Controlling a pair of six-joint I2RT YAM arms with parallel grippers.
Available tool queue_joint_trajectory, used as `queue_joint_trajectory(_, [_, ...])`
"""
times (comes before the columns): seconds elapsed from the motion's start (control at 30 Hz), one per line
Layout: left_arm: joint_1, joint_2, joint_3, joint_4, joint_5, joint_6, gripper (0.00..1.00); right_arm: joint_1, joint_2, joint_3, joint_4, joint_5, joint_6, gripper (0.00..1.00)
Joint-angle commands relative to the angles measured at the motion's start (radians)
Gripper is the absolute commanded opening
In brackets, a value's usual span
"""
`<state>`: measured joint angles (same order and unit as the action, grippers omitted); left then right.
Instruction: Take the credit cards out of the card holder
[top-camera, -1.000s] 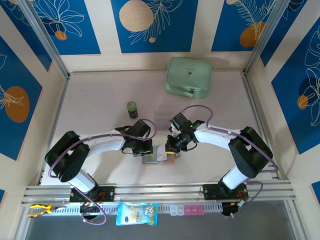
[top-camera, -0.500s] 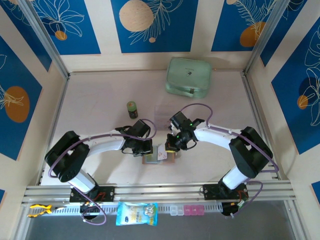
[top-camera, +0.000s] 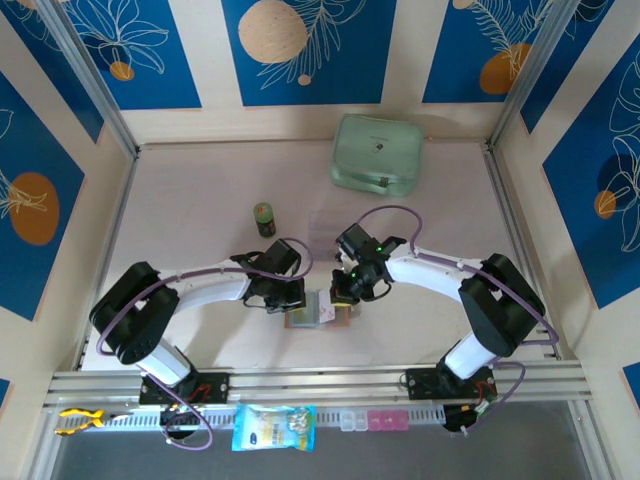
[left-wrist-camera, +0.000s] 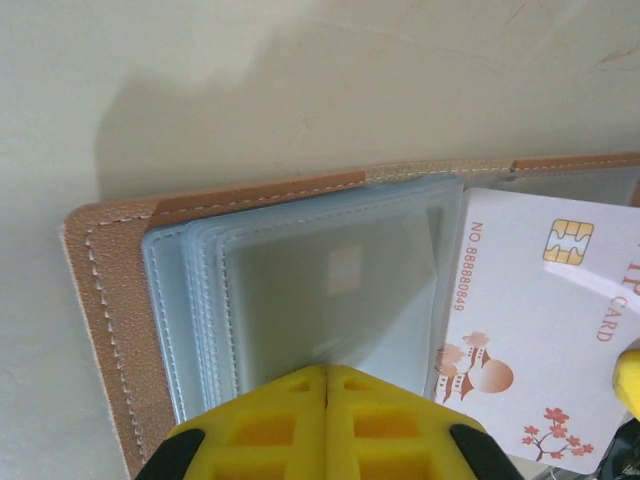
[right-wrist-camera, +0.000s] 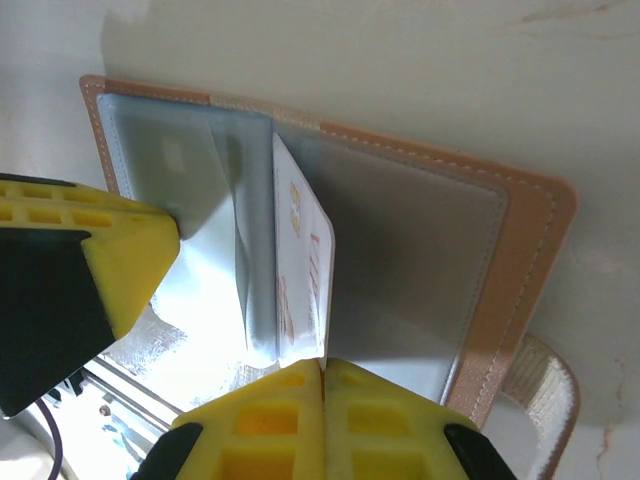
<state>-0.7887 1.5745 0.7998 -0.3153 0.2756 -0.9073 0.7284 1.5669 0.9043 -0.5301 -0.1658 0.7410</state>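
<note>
Right fingers (right-wrist-camera: 300, 395) rose slightly, pinching credit card (right-wrist-camera: 301, 272); open card holder (top-camera: 302, 321) lies left-right.

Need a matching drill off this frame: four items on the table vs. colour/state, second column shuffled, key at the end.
Column one
1. card holder
2. card
3. case
4. bottle

Column two
A. mint green, far back
B. white with orange print, pinched in the right gripper
C. small and dark, standing alone left of centre
D. tan, lying open

Pairs: 1-D, 2-B, 3-A, 4-C
</note>
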Motion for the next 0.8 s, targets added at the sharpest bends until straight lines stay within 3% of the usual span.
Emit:
queue_joint_trajectory(0.0, [-0.006, 0.008, 0.007, -0.059, -0.033, 0.012, 0.05, 0.015, -0.012, 0.031, -0.048, 0.017, -0.013, 0.02])
queue_joint_trajectory(0.47, [-0.006, 0.007, 0.009, -0.057, -0.034, 0.009, 0.05, 0.037, 0.002, 0.051, -0.034, -0.012, 0.024, 0.16])
queue_joint_trajectory(0.77, [-0.006, 0.002, 0.006, -0.059, -0.036, 0.009, 0.05, 0.054, 0.01, 0.038, -0.027, -0.025, 0.055, 0.17])
